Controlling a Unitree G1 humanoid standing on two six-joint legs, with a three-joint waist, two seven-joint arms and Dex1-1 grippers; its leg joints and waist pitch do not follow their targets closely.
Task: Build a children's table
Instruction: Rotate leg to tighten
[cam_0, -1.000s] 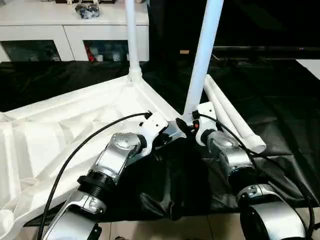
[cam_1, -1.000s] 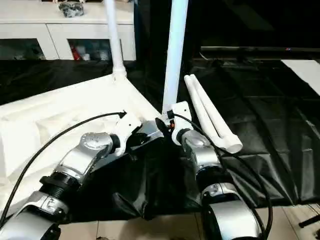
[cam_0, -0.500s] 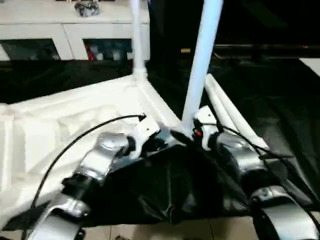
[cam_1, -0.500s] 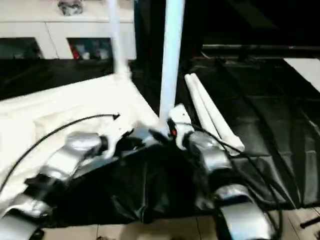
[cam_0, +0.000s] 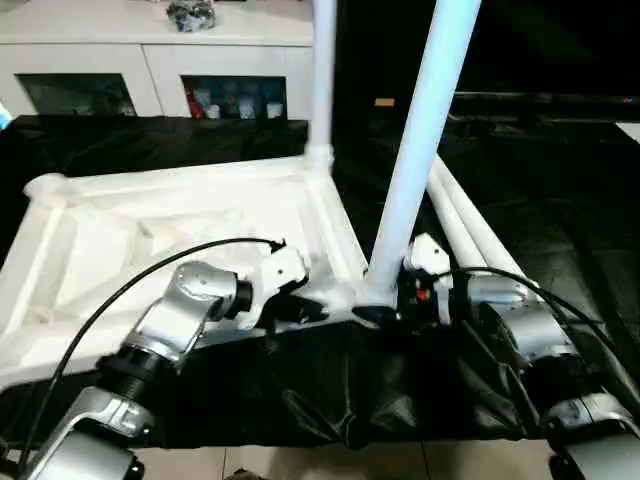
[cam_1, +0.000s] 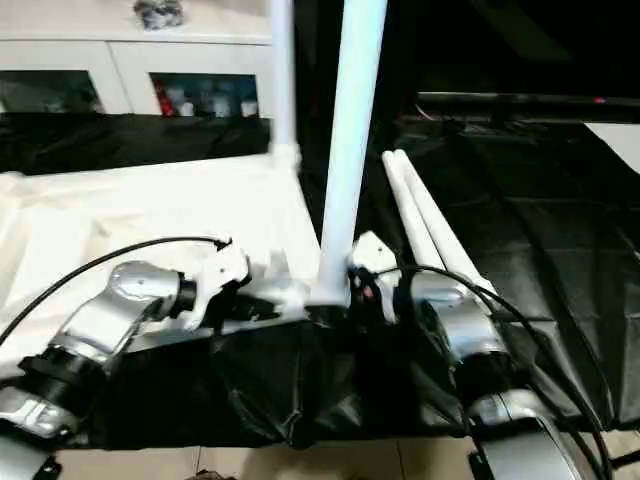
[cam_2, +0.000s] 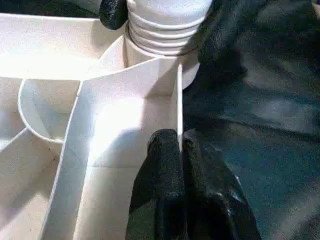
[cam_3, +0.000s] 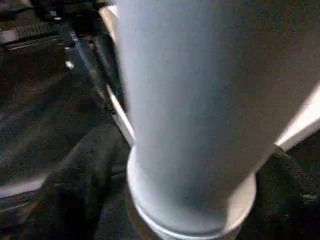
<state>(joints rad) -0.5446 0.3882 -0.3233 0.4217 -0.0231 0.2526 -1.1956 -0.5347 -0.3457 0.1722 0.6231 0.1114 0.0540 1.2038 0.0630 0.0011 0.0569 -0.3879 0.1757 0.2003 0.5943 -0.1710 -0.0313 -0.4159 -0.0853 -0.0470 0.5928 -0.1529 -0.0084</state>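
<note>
Left tool (cam_2: 179, 145) pinches tabletop rim (cam_2: 179, 100); right tool (cam_0: 385, 300) seemingly around upright leg (cam_0: 420, 150).

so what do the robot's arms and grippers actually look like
Both forearms are rounded silver metal segments with black collars at the joints. Each wrist ends in a white housing; the right one carries a small red mark. A thin black cable loops along each arm. The left gripper has two matte black, rounded fingers.
</note>
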